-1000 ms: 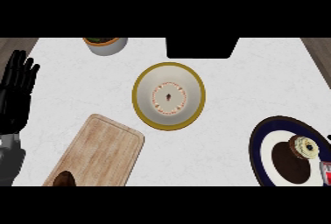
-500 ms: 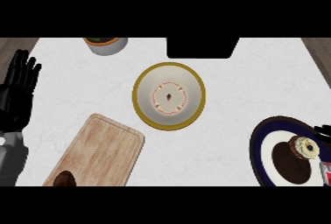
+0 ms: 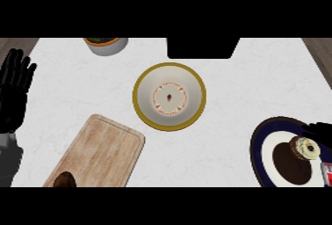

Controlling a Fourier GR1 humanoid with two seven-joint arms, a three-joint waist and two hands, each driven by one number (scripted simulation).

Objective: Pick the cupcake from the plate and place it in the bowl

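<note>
Nearest, at 7 o'clock: pale wooden cutting board (image 3: 97, 151), lying aslant, with a dark brown lump (image 3: 64, 180) on its near end. At 4 o'clock, cut by the right edge: dark blue round plate (image 3: 259, 151) with a white centre, carrying the small pale cupcake (image 3: 306, 147) on its right half, next to a dark brown round patch (image 3: 290, 166) of unclear nature. Just beyond the cupcake, at the plate's 1 o'clock: right hand (image 3: 319, 130), only a black sliver in view, open or closed impossible to tell, contact with the cupcake likewise. At 9 o'clock: left hand (image 3: 16, 90), resting, fingers straight, pointing away and slightly spread, holding nothing. At centre, well apart from the plate: white bowl with a mustard-yellow rim (image 3: 137, 94), holding no cupcake yet. Farthest, at 11 o'clock: grey pot (image 3: 107, 47).

Probably light, soft and easily crushed, with a top apt to smear. Best taken low, by the sides of the base, and kept upright on the way to the bowl, at 10 o'clock from the plate.
</note>
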